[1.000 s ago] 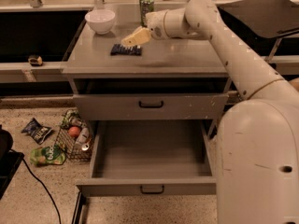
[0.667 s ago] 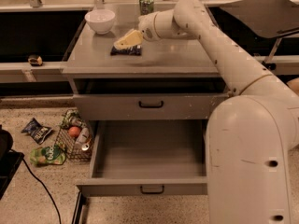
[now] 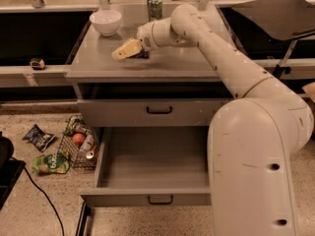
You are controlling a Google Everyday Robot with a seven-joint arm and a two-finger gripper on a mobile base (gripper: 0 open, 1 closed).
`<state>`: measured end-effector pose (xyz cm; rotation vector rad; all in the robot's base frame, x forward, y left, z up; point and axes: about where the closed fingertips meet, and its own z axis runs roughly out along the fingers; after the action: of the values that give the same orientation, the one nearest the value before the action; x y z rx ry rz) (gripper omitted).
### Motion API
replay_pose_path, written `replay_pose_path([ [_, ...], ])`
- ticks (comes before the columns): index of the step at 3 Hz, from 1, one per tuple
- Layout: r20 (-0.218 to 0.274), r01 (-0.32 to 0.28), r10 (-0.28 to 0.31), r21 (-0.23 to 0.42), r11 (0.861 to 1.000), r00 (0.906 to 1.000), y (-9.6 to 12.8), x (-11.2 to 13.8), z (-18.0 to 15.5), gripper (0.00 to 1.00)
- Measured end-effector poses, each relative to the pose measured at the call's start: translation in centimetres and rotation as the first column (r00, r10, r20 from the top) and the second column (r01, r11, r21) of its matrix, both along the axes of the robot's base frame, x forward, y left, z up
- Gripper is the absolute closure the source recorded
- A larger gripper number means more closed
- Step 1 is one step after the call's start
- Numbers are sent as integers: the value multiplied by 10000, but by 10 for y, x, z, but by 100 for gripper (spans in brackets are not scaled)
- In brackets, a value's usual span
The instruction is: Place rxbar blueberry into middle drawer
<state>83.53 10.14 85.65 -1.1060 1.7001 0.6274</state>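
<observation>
Currently finding the claw (image 3: pixel 123 51) low over the table (image 3: pixel 197 67), left of middle, at the end of the pale arm (image 3: pixel 221 58) stretched in from the right. Cannot tell whether open, closed or gripping anything.

Spotting only a dark sliver of the rxbar blueberry (image 3: pixel 143 55) up on the table top, tight against the wrist side of the claw and mostly hidden by it. Lying flat, not lifted. Well apart from the drawers.

Toward the back left corner of the table, noting a white bowl (image 3: pixel 106 21), upright and apart from the claw. Farther right along the back edge, noting a green drink can (image 3: pixel 154 7), upright, just behind the arm.

Under the table top, seeing an upper drawer (image 3: pixel 123 113) pushed shut, with a black handle at its centre. Directly below, finding the middle drawer (image 3: pixel 123 197) pulled out toward the camera, showing a plain grey inside and a shallow front panel with a small black handle.

Down on the speckled floor at left, noting a wire basket (image 3: pixel 74 154) holding a red round thing among other items, just beside the open drawer. Near it, seeing a green packet (image 3: pixel 49 164), a dark snack bag (image 3: pixel 39 137) and a black cable (image 3: pixel 45 198).
</observation>
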Motion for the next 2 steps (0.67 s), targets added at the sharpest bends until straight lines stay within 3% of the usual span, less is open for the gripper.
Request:
replay_pose_path([
  [2, -77, 323, -323, -44, 9995, 9994, 8, -4, -6, 0],
])
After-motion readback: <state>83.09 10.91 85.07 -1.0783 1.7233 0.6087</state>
